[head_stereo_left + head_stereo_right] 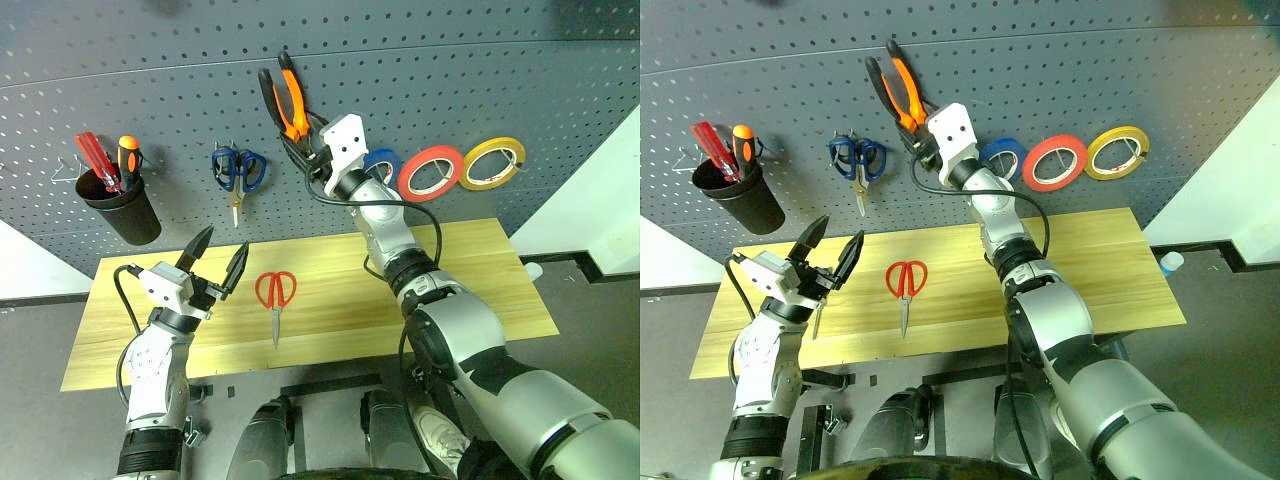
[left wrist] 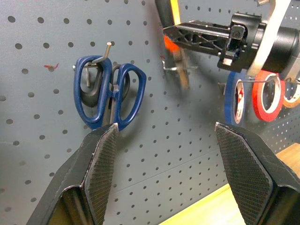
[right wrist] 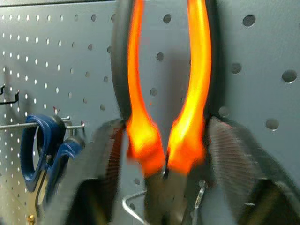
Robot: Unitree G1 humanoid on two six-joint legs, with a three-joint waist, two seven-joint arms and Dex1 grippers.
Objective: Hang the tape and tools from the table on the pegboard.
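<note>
On the pegboard (image 1: 480, 70), the blue-handled scissors (image 1: 238, 172) hang on a hook just left of the pliers (image 1: 285, 100), and a black cup (image 1: 122, 205) hangs further left still, holding a red screwdriver (image 1: 97, 158) and an orange screwdriver (image 1: 128, 156) upright. To the right of the pliers a blue ring (image 1: 383, 163), the red-orange tape (image 1: 431, 172) and a yellow ring (image 1: 492, 163) hang in a row, each overlapping or touching the next. The pliers sit handles-up against the board over a metal hook, their orange-and-black handles splayed above the right gripper (image 3: 161, 154). That gripper is raised to the board at the pliers' joint; in the right wrist view its fingers (image 3: 234, 154) stand on either side of the lower handles with a little gap showing, so they look spread rather than clamped, though blur leaves it uncertain whether the pads still brush the handles. Below the pliers, the red-handled scissors (image 1: 275, 295) lie flat on the table (image 1: 480, 270), blades pointing to its near edge. The left gripper (image 1: 216, 262) hangs above the table's left part, left of the red-handled scissors, its fingers spread wide and empty, pointing up at the blue-handled scissors.
</note>
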